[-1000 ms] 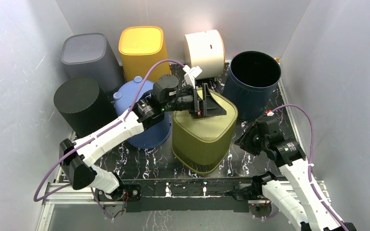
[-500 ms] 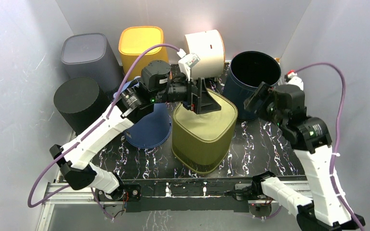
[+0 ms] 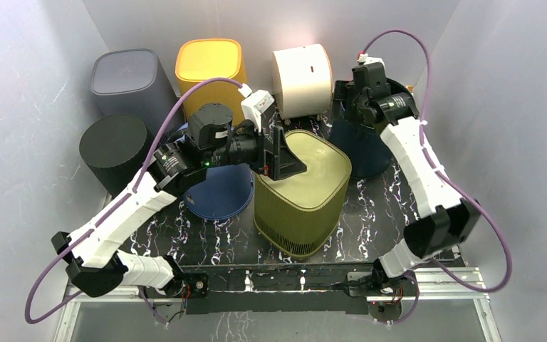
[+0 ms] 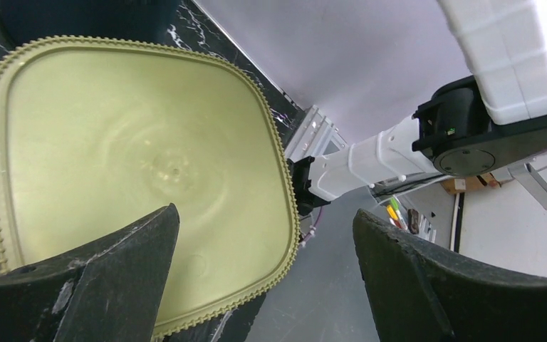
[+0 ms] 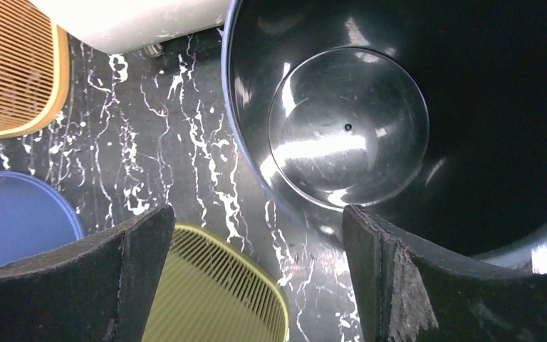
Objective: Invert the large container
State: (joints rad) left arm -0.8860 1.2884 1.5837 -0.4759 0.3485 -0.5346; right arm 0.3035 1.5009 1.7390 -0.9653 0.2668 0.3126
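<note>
The black, white-veined marble-pattern desk [image 3: 374, 206] sits between plain white enclosure walls [image 3: 28, 107].

- Back row, left to right: a dark grey rounded-square plastic container [image 3: 124, 78], closed face up. A yellow-orange rounded-square plastic container [image 3: 210, 64], closed face up, side wall finely ribbed. A cream plastic container [image 3: 300, 78] lying on its side.
- Front left: a black cylindrical container [image 3: 114, 146], just in front of the grey one.
- Beside the black cylinder: a blue round plastic container [image 3: 221, 192], partly hidden.
</note>
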